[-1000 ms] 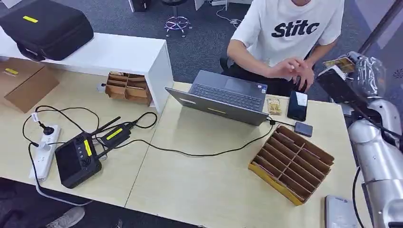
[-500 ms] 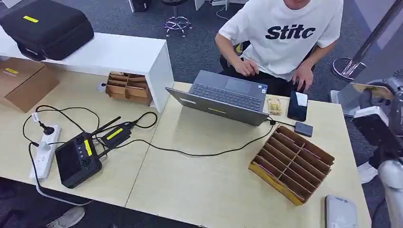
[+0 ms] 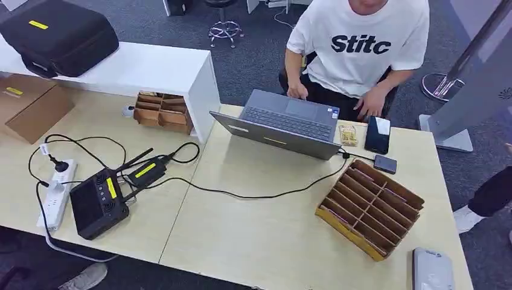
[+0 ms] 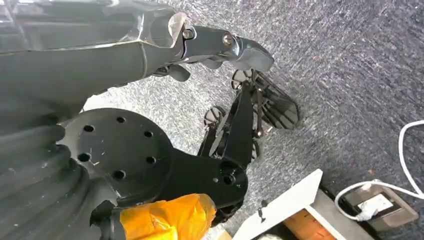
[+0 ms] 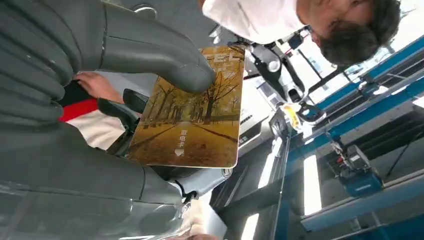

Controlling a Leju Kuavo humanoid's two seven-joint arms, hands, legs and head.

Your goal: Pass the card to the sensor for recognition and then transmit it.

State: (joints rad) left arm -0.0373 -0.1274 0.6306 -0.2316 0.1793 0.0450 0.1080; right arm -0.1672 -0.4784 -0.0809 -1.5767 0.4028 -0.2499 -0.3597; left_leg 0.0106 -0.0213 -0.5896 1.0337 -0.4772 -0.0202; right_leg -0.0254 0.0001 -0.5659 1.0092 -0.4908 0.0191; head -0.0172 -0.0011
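In the right wrist view a golden-brown card (image 5: 195, 120) printed with an avenue of trees is pinched in my right hand (image 5: 95, 65), the thick thumb (image 5: 160, 55) pressing on its face and fingers behind it. The card is raised in the air, with a person in a white shirt (image 5: 250, 17) beyond it. A flat grey pad device (image 3: 432, 270) lies at the table's front right corner, and a small dark grey box (image 3: 385, 164) sits by the laptop cable. My left hand (image 4: 150, 45) hangs over the carpet with fingers stretched out, holding nothing.
An open laptop (image 3: 284, 124), a phone (image 3: 378, 134) and a cardboard divider tray (image 3: 369, 207) sit on the right table half. The seated person (image 3: 361, 48) has one hand at the laptop and the other on the lap. A black controller (image 3: 98, 204), cables and power strip (image 3: 58, 192) lie left. Another person's leg (image 3: 490, 194) stands at the right.
My right arm carrying the card swung rightward and left the head view. The seated person pulled both hands back from the card, one to the laptop's far edge and the other to the lap.
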